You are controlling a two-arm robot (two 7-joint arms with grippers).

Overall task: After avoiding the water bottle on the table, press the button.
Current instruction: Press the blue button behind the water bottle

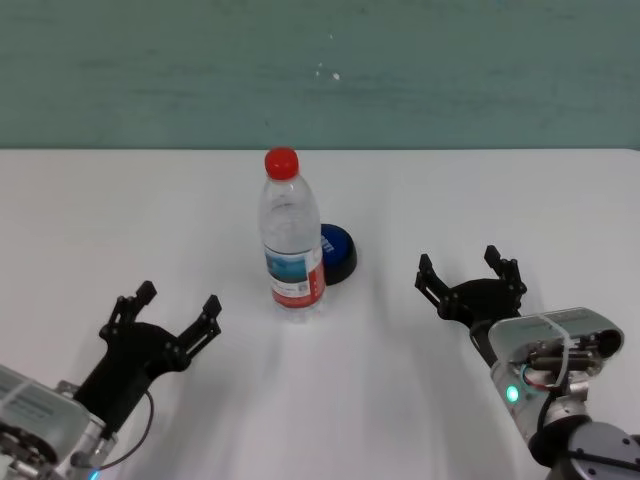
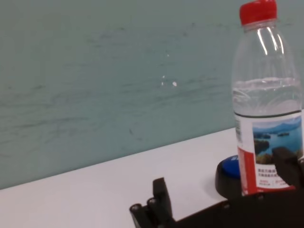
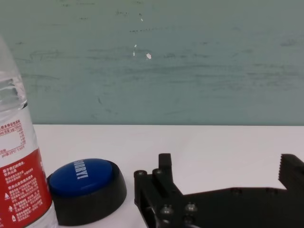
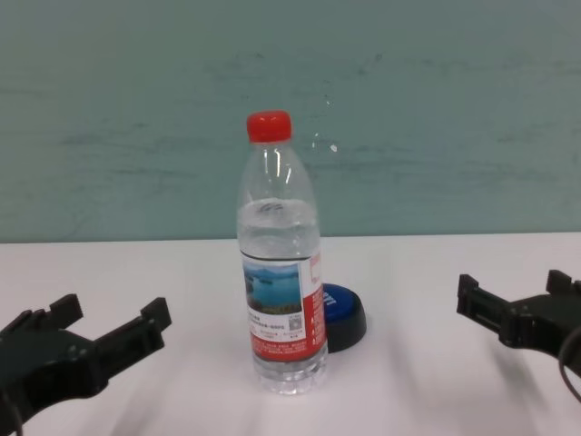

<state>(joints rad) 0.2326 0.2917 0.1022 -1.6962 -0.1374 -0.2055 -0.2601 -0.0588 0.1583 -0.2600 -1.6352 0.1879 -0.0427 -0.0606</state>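
Note:
The water bottle (image 1: 291,245), clear with a red cap and a lake-picture label, stands upright mid-table; it also shows in the chest view (image 4: 280,263), the left wrist view (image 2: 268,104) and the right wrist view (image 3: 19,166). Just behind it to the right sits the button (image 1: 337,253), a blue dome on a black base, partly hidden by the bottle in the chest view (image 4: 343,313) and the left wrist view (image 2: 230,173), and plain in the right wrist view (image 3: 85,189). My left gripper (image 1: 178,304) is open at the near left. My right gripper (image 1: 468,270) is open, right of the button.
The white table (image 1: 120,220) stretches wide on both sides of the bottle. A teal wall (image 1: 320,70) stands behind its far edge. Nothing else lies on the tabletop.

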